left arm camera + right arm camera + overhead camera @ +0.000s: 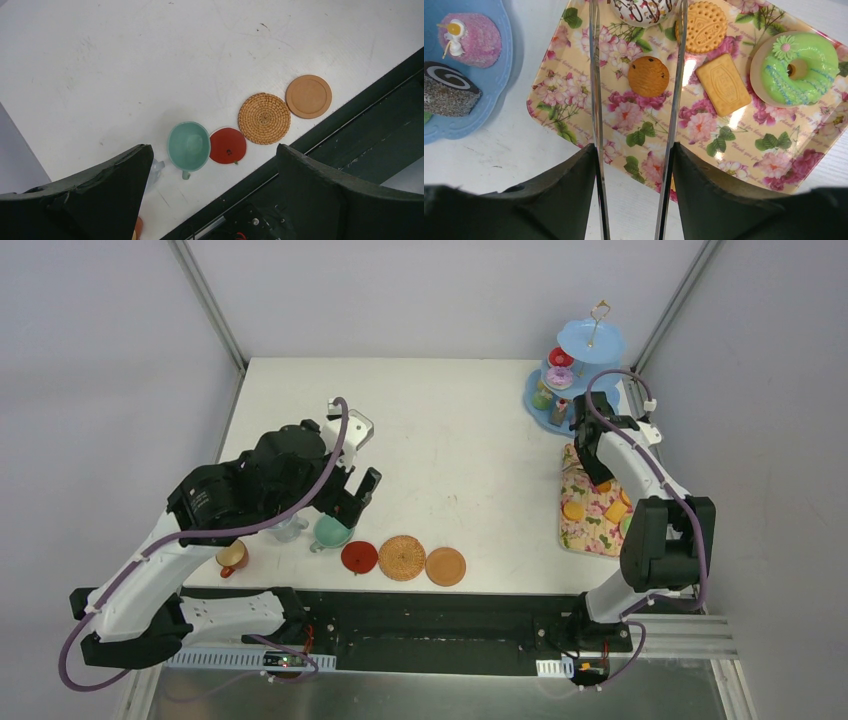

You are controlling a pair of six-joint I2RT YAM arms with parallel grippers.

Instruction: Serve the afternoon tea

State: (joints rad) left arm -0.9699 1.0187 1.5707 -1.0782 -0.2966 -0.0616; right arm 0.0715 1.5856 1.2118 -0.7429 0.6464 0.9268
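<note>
Holding tongs (595, 100): right gripper (634, 150) grips them; arms apart, ready to pinch.
White donut (644, 7): at 12 o'clock on the tray (569, 95), between the arms.
Left gripper (212, 149): wide open above the mint cup (188, 145).

1. left arm (150, 560) up first: white shells, chunky black joint housings.
2. a purple cable (345, 430) loops along it.
3. right arm (655, 540): same white and black, with a second purple cable (587, 400).
4. left fingers (100, 195): matte black wedges, slightly scuffed.
5. right fingers (719, 195): matching black wedges.
</note>
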